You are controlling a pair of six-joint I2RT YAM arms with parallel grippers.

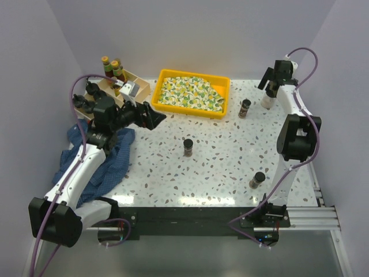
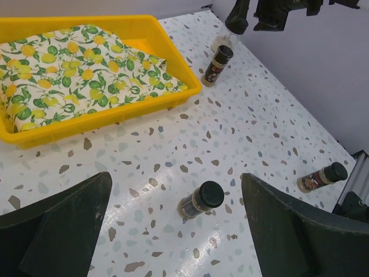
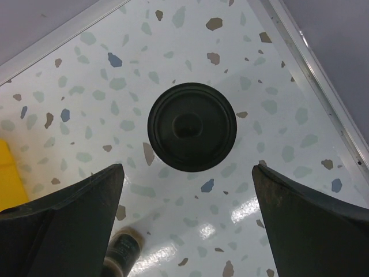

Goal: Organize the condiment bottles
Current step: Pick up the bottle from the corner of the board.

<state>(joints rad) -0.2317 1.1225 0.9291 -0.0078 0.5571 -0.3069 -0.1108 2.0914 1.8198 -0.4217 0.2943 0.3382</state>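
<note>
Brown spice jars with dark caps stand upright and well apart on the speckled table (image 1: 219,167): a middle jar (image 1: 188,146), a second jar (image 1: 245,108) just beside the right end of the yellow tray (image 2: 115,117), and a third jar (image 1: 257,180) toward the near right edge. A clear bottle (image 1: 267,103) with a black cap stands at the far right, close to the table's edge rail. The right gripper (image 1: 270,86) hangs directly above it, fingers spread wide to either side of the cap and not touching it.

More bottles sit in the pale wooden box (image 1: 138,86) at the far left: two slim sauce bottles (image 1: 111,67), yellow and red, at its back, and black knobbed caps (image 1: 92,88) at its left end, partly hidden by the arm. The left gripper (image 1: 153,117) hovers above the table between box and tray, jaws wide apart and empty, with the middle jar in its wrist view.

A lemon-patterned cloth (image 1: 190,92) fills the tray, and a blue cloth (image 1: 115,156) lies crumpled under the left arm.
</note>
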